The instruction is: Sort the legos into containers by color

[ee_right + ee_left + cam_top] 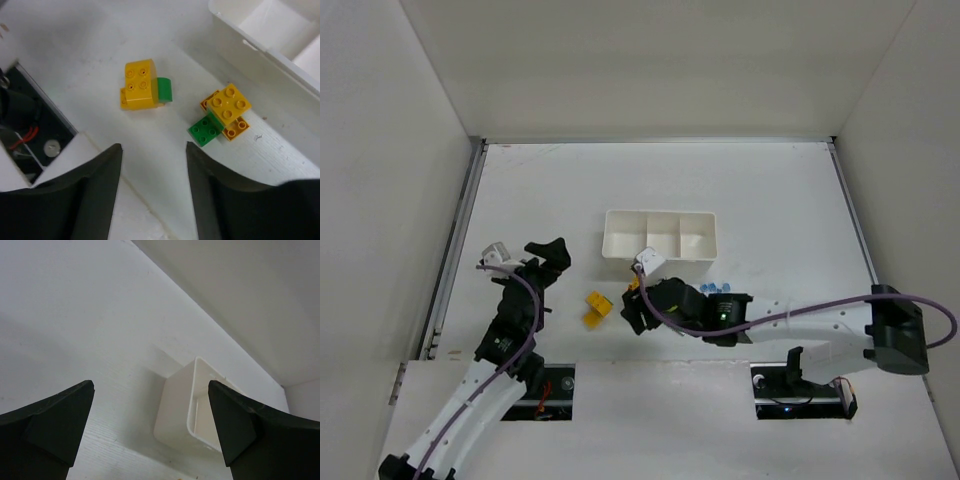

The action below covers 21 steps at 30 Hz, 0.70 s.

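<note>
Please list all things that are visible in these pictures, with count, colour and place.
tray: one, white, three compartments, middle of the table.
brick pair: one yellow, one green touching it, before the tray's left end.
brick pile: one, yellow, orange and green, close to the tray's wall.
blue bricks: a few, light blue, before the tray's right end.
table: one, white.
left gripper: open, empty, facing the tray.
right gripper: open, empty, near the bricks.
</note>
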Motion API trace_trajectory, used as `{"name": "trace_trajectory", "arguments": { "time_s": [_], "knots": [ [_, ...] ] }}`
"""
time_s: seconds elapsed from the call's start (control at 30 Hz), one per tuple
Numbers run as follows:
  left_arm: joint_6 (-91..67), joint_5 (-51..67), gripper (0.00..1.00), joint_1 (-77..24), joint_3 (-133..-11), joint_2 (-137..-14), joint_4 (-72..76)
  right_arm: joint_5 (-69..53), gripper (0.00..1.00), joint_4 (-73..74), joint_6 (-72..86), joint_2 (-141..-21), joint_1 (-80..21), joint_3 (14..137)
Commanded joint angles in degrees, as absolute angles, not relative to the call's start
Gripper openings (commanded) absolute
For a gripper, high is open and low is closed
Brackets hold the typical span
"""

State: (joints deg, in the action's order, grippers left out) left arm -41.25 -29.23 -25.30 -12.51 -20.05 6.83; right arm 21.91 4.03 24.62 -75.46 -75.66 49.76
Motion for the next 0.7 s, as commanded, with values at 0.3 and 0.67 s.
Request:
{"name": "trace_trajectory", "arguments": {
  "time_s": [0.3, 0.67],
  "knots": [
    [-37.08, -30.76, 0.17, -26.23, -14.76, -16.00, 2.84, 20.30, 0.92, -7.47, 15.82, -95.26, -77.12, 60.90],
    [-44.82, -29.80, 0.53, -20.52, -15.82, -21.01, -11.96, 20.56, 0.90, -8.35, 14.94, -105.55, -73.70, 66.88]
  ]
}}
